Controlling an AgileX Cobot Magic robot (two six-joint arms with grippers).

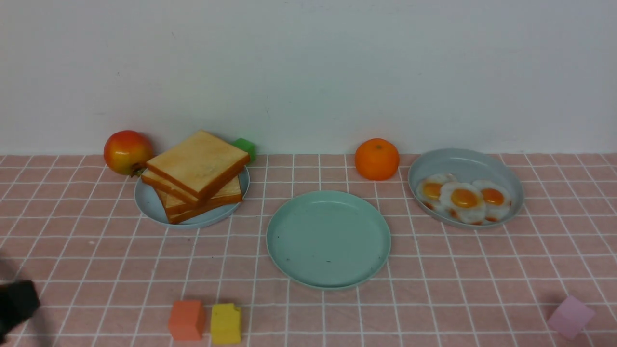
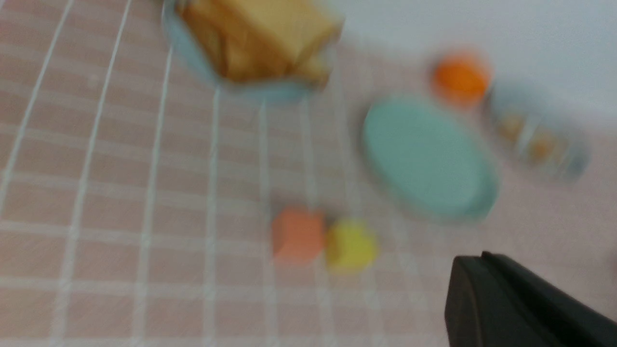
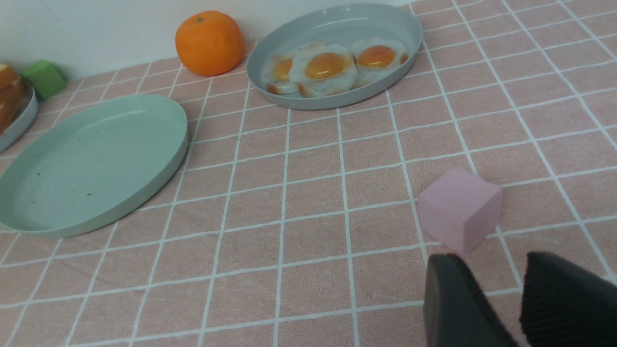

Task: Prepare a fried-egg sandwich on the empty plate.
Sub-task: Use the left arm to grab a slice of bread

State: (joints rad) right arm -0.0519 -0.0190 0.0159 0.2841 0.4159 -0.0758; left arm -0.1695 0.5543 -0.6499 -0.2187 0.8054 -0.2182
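A: Pincer status?
B: Left pincer [image 1: 17,301] is closed right up with nothing in it. It sits low at the front view's 8 o'clock edge, and its wrist view is blurred. Right pincer [image 3: 503,277] is part open, fingers apart, gripping nothing. Pink cube [image 3: 458,207] is just beyond its tips.
A: Task items?
B: Mint plate [image 1: 328,238] is mid-tabletop [image 1: 434,289], bare. Three fried eggs [image 1: 465,197] overlap in the grey-blue dish [image 1: 462,161] at the plate's 2 o'clock. Toast slices [image 1: 197,168] are stacked askew on the pale blue plate [image 1: 149,205] at 10 o'clock.
A: Clutter?
B: Apple [image 1: 126,151] is just beside the stack at its 9 o'clock, green block [image 1: 246,146] behind it at 1 o'clock. Orange [image 1: 376,158] is at the mint plate's 1 o'clock, near the dish. Orange cube [image 1: 186,319] and yellow block [image 1: 225,323] sit side by side at 7 o'clock.
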